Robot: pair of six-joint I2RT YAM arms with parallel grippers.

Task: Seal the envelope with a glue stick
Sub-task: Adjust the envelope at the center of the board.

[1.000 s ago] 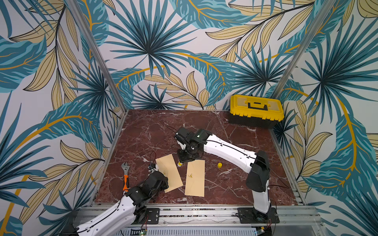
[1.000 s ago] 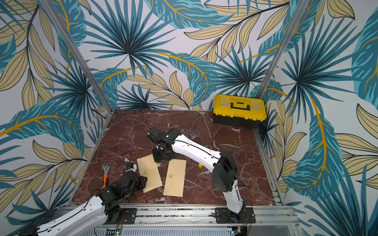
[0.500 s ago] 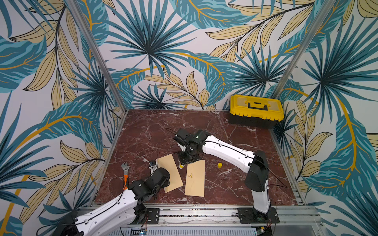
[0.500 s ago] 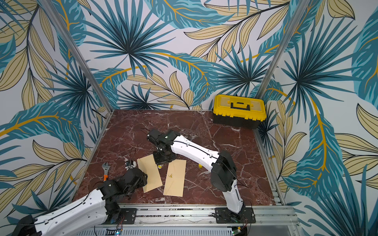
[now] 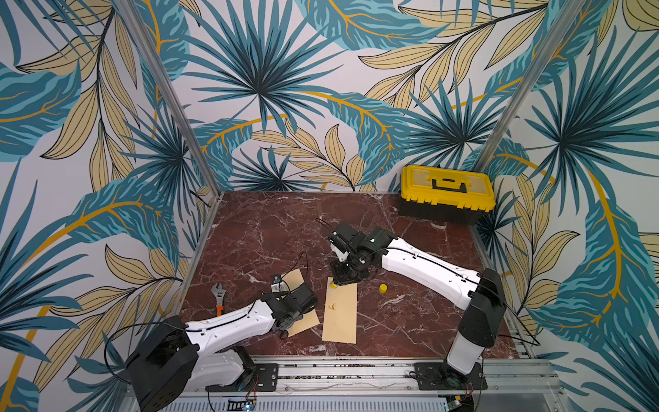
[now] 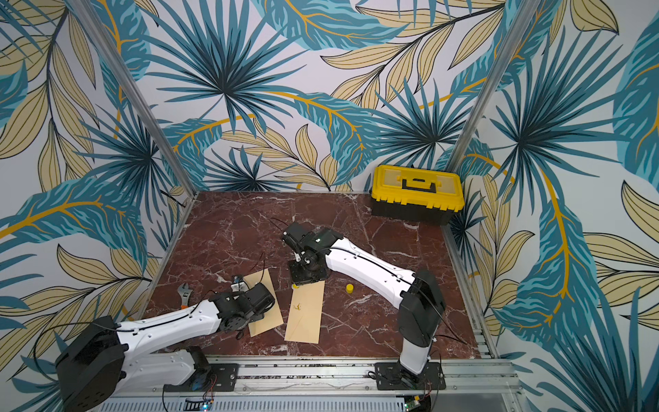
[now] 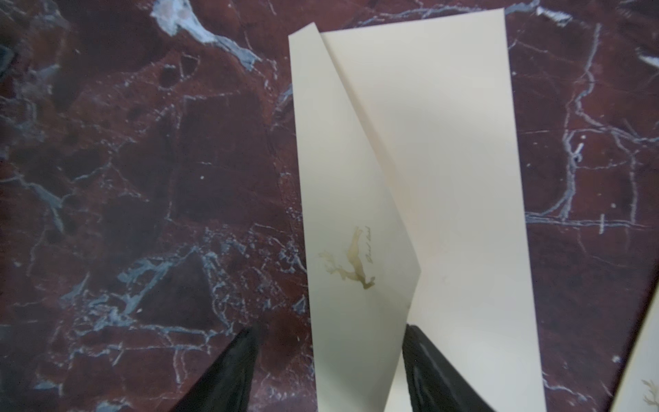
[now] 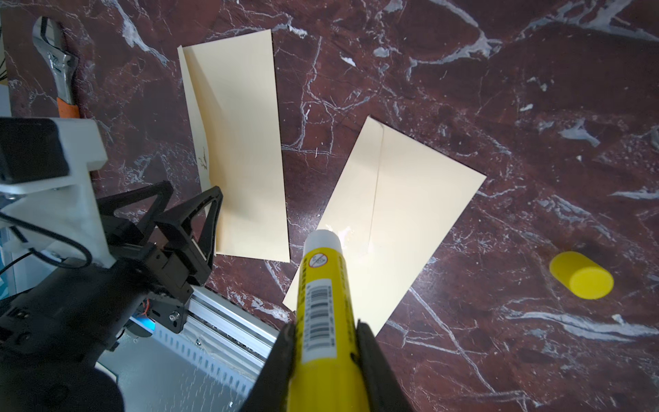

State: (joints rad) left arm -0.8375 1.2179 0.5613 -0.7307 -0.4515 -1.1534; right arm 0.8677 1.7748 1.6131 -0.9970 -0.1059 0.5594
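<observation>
Yellow glue stick (image 8: 321, 271) is clamped upright in my right gripper (image 8: 325, 330), uncapped, with its white tip in the air above the far end of the right envelope (image 8: 410, 199), not touching it. Its cap (image 8: 581, 274) lies parked to the right. My left gripper (image 7: 330, 342) has its jaws apart, straddling the raised flap of the left envelope (image 7: 445, 160) and gripping nothing.

The red marble tabletop (image 5: 271, 228) I work over carries two tan envelopes (image 5: 340, 314) lying flat, side by side but apart. A yellow cap (image 5: 383, 288) lies near them, a wrench (image 5: 220, 293) by my left edge, and a yellow-lidded toolbox (image 5: 447, 194) in the far right corner.
</observation>
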